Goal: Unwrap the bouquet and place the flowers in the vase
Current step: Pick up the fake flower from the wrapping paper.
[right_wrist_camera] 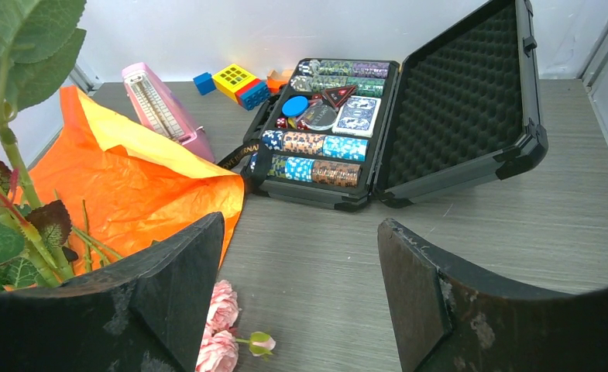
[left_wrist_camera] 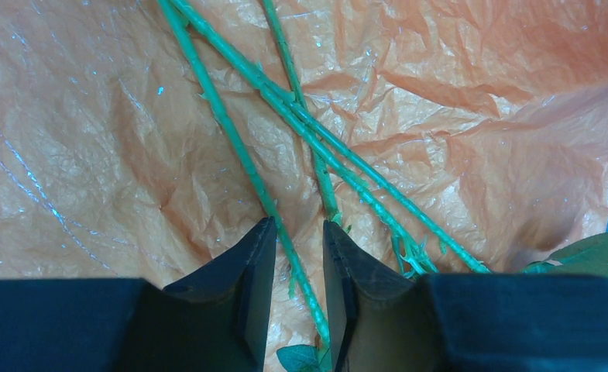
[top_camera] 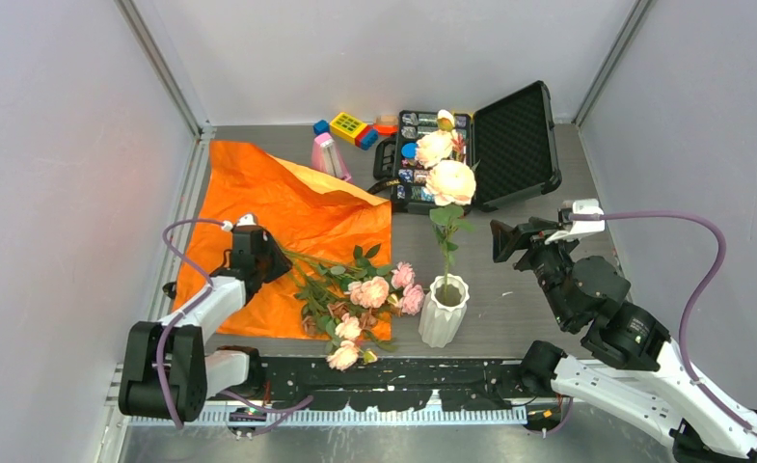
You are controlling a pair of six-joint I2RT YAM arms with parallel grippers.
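The grey surface (top_camera: 528, 289) carries the unfolded orange paper (top_camera: 287, 203), with an open black case (top_camera: 519, 140) to its right at the back. Loose flowers (top_camera: 369, 294) lie on the paper's near right part, their heads just beside the white vase (top_camera: 444, 311). The vase stands upright and holds two cream roses (top_camera: 449, 181). The right end effector (right_wrist_camera: 300, 225) hovers wide and empty to the right of the vase. The left end effector (left_wrist_camera: 294, 232) stands narrow around one green stem (left_wrist_camera: 231, 132), not visibly pinching it.

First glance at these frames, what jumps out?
The crinkled orange paper spread open on the left, with loose roses lying at its near right corner. Just right of it, the white vase already holds tall cream roses. The left pincer straddles one green stem on the paper.
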